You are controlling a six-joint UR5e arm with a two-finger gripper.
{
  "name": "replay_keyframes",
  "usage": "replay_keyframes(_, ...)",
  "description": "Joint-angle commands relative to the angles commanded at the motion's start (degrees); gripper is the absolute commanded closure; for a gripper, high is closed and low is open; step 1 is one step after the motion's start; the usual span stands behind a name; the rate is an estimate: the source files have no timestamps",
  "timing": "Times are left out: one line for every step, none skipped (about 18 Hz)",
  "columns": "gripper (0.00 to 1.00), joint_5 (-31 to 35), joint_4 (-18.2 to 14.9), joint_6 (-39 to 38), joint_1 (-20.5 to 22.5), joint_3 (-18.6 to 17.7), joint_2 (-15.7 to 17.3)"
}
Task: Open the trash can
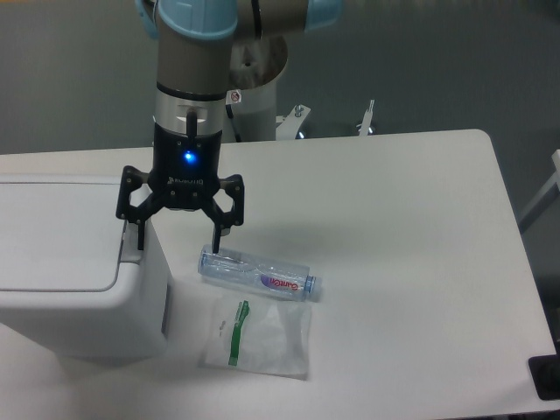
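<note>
**A white table against a dark grey backdrop**

A white table [402,219] with rounded corners fills most of the view, evenly lit and showing only soft shadows. Behind it the backdrop [437,61] is a plain dark grey-green. Small metal fittings [367,118] stand at the table's far edge. A pale frame piece [547,197] shows at right.

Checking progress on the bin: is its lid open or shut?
Shut: the trash can's lid lies flat; the gripper hangs open above its edge.
</note>
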Motion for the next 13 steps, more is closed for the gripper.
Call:
replay_keyframes(0.00, 0.00, -0.09, 0.00, 0.00, 0.00, -0.09)
replay_keyframes(0.00, 0.00, 0.00, 0.00, 0.00, -0.09, -0.09)
replay_keyframes(0.00, 0.00, 0.00, 0.09, -0.09, -0.09, -0.09)
replay_keyframes(0.00, 0.00, -0.09, 0.00, -0.17, -0.18, -0.09)
replay_keyframes(0.00, 0.00, 0.00, 0.09, -0.18, -0.52, -0.09)
replay_keyframes(0.00, 0.00, 0.00, 0.09, -0.18, -0.53, -0.09)
replay_keyframes(0.00, 0.00, 0.00, 0.09, -0.18, -0.53, -0.09)
replay_keyframes(0.00, 0.00, 0.00, 0.09, -0.18, -0.35, -0.17)
replay_keyframes(0.00, 0.00, 0.00, 0.09, -0.18, -0.53, -0.26)
replay_keyframes(0.00, 0.00, 0.00, 0.17, -0.18, -0.35, -0.35)
replay_keyframes(0.00, 0.00, 0.00, 0.18, -0.18, -0.35, -0.35)
replay_keyframes(0.00, 0.00, 0.00, 0.18, -0.18, -0.53, -0.35)
replay_keyframes(0.00, 0.00, 0.00, 0.18, -0.18, -0.53, -0.44)
